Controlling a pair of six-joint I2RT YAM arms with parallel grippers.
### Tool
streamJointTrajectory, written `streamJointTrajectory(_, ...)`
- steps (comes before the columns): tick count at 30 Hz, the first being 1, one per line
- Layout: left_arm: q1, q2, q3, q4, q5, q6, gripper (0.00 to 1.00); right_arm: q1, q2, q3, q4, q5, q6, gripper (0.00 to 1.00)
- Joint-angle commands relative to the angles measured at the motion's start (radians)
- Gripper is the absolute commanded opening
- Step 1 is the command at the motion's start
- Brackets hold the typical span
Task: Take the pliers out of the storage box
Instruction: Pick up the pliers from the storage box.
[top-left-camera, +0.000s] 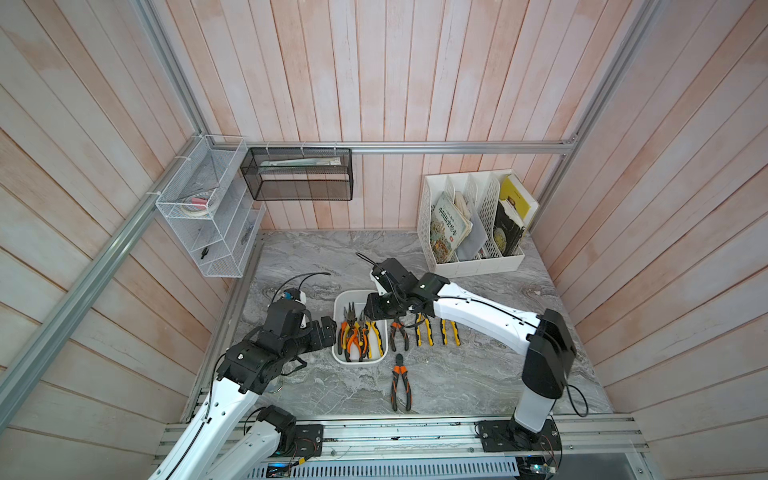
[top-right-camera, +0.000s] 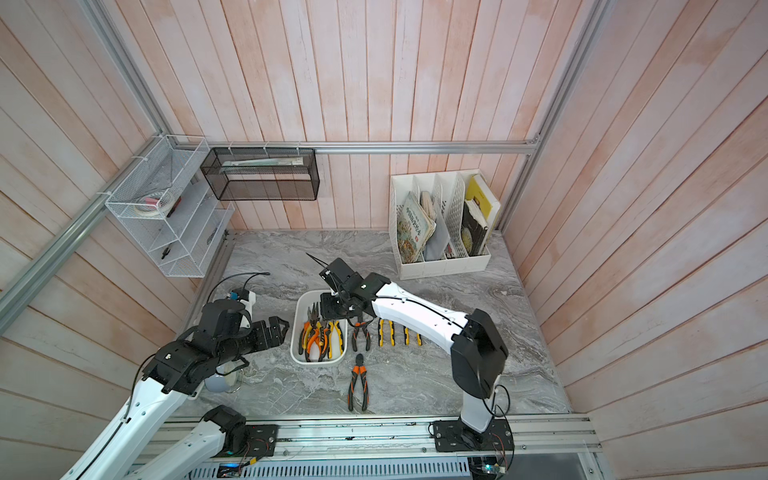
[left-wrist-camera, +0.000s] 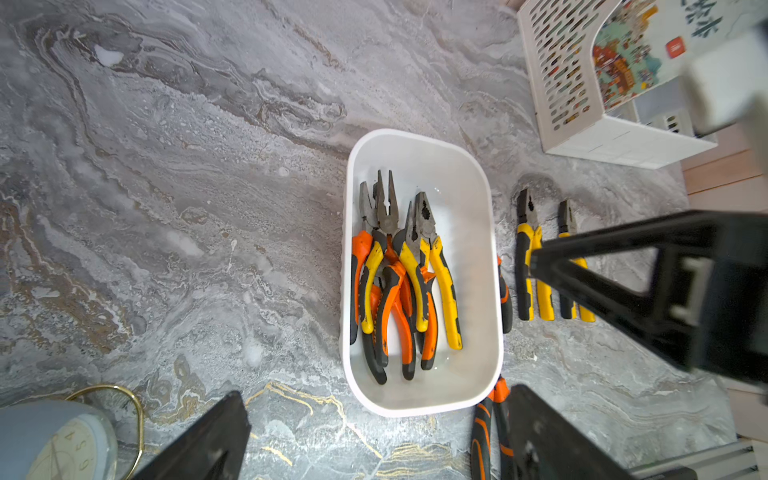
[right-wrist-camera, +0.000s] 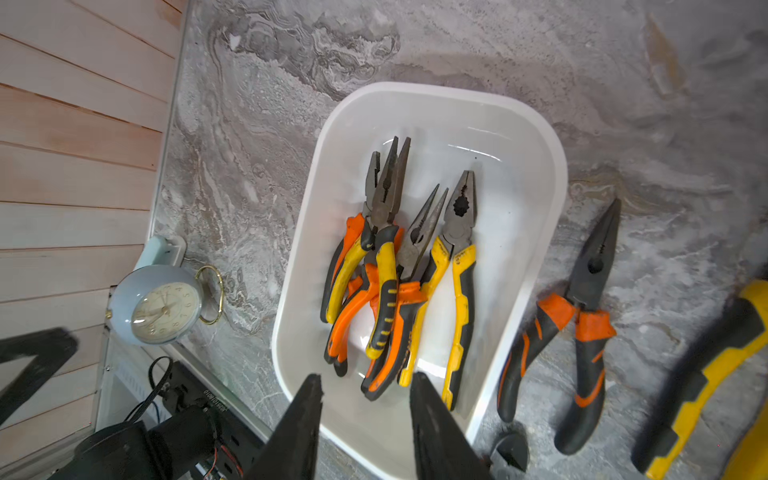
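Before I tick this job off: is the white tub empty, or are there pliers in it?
Not empty. Several pliers lie piled inside the tub, handles overlapping, clear in both wrist views.

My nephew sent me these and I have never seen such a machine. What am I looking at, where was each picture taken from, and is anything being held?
These are two white-and-black robot arms fixed to a rail at the table's front. Two pictures look down from two overhead cameras; the other two come from a camera on each arm's wrist. On the grey marble-patterned tabletop stands a small white plastic tub holding a pile of orange- and yellow-handled pliers. Outside it, four more pliers lie on the tabletop. The left end effector hangs open beside the tub; the right end effector is above the tub, jaws apart. Neither holds anything. A white perforated file holder with books stands at the back.
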Motion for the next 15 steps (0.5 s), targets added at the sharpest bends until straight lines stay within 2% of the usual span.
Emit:
streamJointTrajectory(1, 0.004, -0.034, -0.019, 0.024, -0.026, -0.009, 1.00, -0.006, 0.092, 0.129, -0.103, -0.021, -0.069, 0.39)
streamJointTrajectory(7, 0.005, -0.071, -0.021, 0.023, -0.058, -0.022, 1.00, 0.008, 0.244, 0.266, -0.214, 0.012, -0.090, 0.38)
streamJointTrajectory(15, 0.004, -0.091, -0.022, 0.025, -0.059, -0.021, 1.00, 0.045, 0.329, 0.298, -0.239, -0.003, -0.110, 0.37)
